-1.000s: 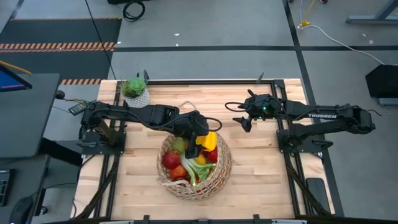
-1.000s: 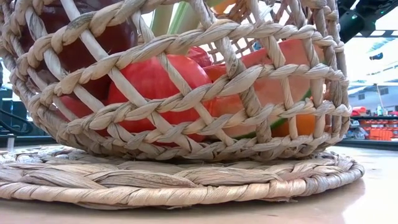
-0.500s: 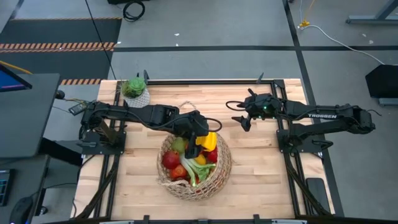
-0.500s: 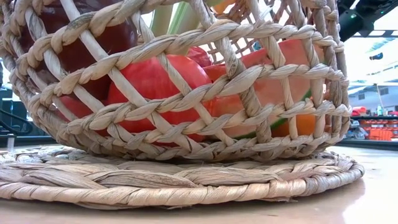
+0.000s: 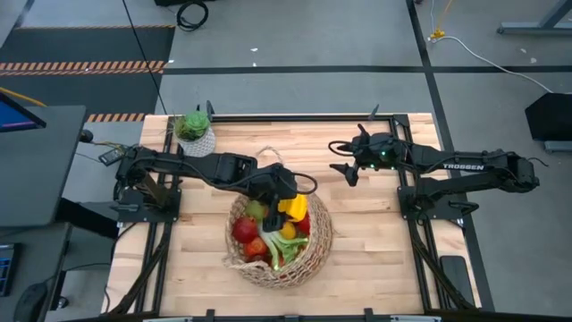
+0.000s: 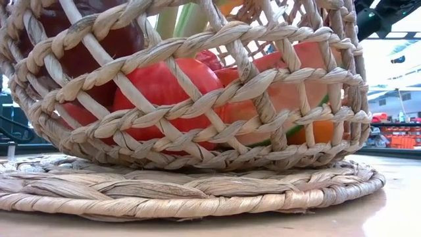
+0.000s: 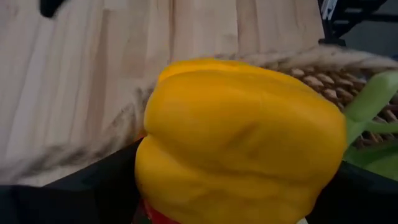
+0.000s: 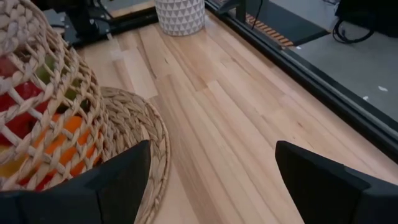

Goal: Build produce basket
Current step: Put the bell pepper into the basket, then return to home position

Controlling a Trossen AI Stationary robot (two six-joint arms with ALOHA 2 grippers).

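From above we see the left gripper (image 5: pixel 284 207) over the round tan wicker basket (image 5: pixel 317 255) mid-worktop, pinching a yellow bell pepper (image 5: pixel 296 207) above the piled red, green and orange produce (image 5: pixel 255 234); the right gripper (image 5: pixel 345 170) waits spread beside it. Its wrist view shows that pepper (image 7: pixel 239 158) wedged between wide fingers, so we judge a careless release could roll it over the rim.

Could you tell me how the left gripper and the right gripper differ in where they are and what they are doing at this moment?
The left gripper hangs over the basket with a yellow bell pepper between its fingers; the right gripper holds nothing. The left sits above the produce, while the right hovers over bare table beyond the basket, toward the far side. The left arm stretches toward the middle; the right stays nearer its own side. Both are dark two-finger grippers with jaws spread wide.
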